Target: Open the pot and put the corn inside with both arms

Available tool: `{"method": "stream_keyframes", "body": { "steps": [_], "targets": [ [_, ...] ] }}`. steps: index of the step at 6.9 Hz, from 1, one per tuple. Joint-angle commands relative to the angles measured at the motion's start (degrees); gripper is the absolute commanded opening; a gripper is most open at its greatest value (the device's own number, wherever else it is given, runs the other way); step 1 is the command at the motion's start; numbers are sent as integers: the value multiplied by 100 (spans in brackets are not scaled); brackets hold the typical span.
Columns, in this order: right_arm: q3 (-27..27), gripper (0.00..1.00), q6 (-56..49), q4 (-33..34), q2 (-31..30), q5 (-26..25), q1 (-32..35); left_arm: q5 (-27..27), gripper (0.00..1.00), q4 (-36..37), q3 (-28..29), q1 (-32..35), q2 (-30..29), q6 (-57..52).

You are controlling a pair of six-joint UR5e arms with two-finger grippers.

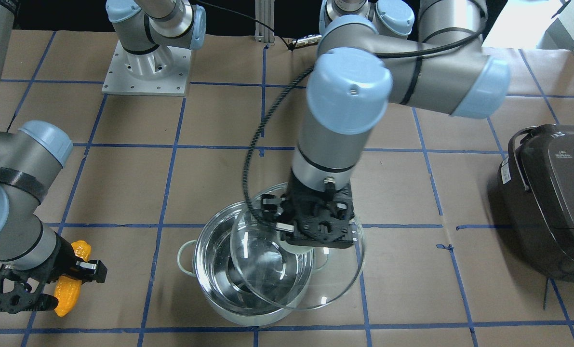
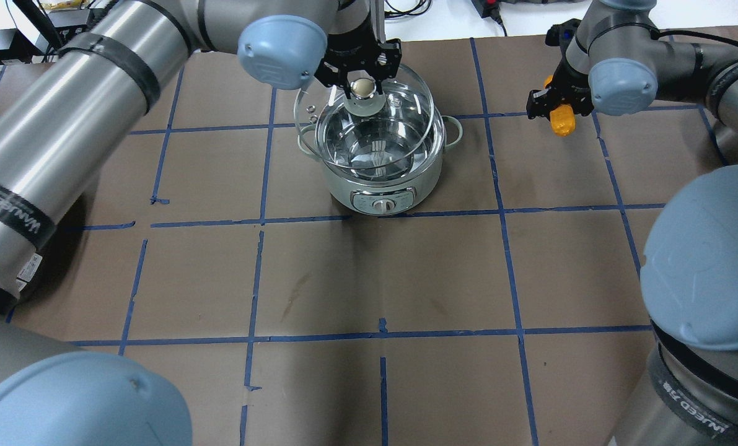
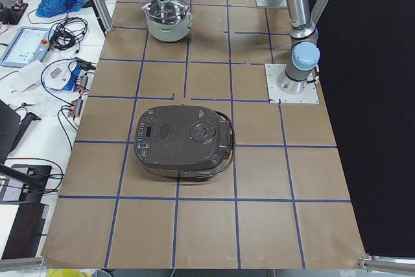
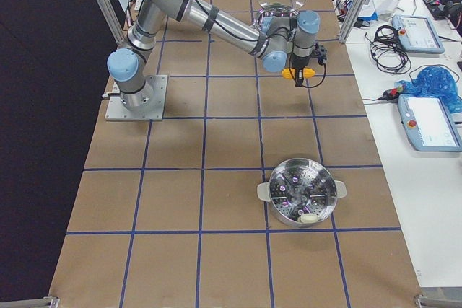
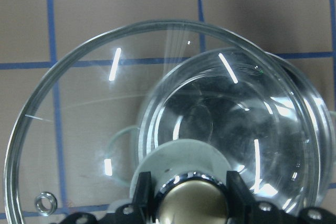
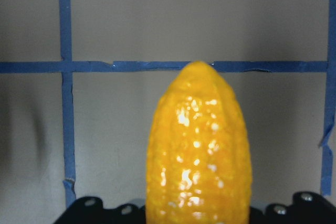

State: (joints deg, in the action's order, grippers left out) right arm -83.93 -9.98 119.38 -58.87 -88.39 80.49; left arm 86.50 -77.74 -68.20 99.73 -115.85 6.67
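On the table [image 2: 375,279]: pot [image 2: 344,189] part-uncovered, lid [image 1: 335,284] lifted but not clear, corn [image 6: 197,150] not in yet. Next, I'd say: left carries the lid sideways off the opening, then right swings the corn over it, lowers and lets go. Mind the arms meeting above the pot.

Pot sits just below the left end effector [image 2: 361,87]. The lid hangs tilted from it, overlapping part of the rim.

Right end effector [image 1: 65,284] is gripping the corn, tip poking past the fingers. The pot is well apart, off to its left.

Left fingers are clamped on the lid knob [image 5: 191,205].
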Motion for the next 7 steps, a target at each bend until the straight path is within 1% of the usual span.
{"method": "stream_keyframes", "body": {
  "steps": [1, 2, 3, 4, 5, 6, 7],
  "targets": [
    [-1, 6, -4, -125, -63, 23, 11, -10, 4, -294, -236, -1301, 177, -1837],
    [25, 6, 5, -117, -89, 23, 115, -36, 4, -199, -472, -1733, 168, -2541],
    [156, 6, 396, -99, -124, 23, 560, -62, 4, 2, -857, -2068, 125, -2826],
    [488, 6, 1000, -108, -81, 6, 1087, -63, 4, 970, -1392, -2106, -41, -2846],
    [683, 6, 1424, -134, 24, 40, 1483, -45, 4, 1946, -1833, -2107, -225, -2855],
    [832, 6, 2264, -117, 164, 41, 2044, -45, 4, 2234, -2054, -2150, -332, -2968],
    [1278, 6, 2542, -56, 548, 23, 2485, -54, 4, 2315, -2144, -2159, -402, -2900]
  ]
}}
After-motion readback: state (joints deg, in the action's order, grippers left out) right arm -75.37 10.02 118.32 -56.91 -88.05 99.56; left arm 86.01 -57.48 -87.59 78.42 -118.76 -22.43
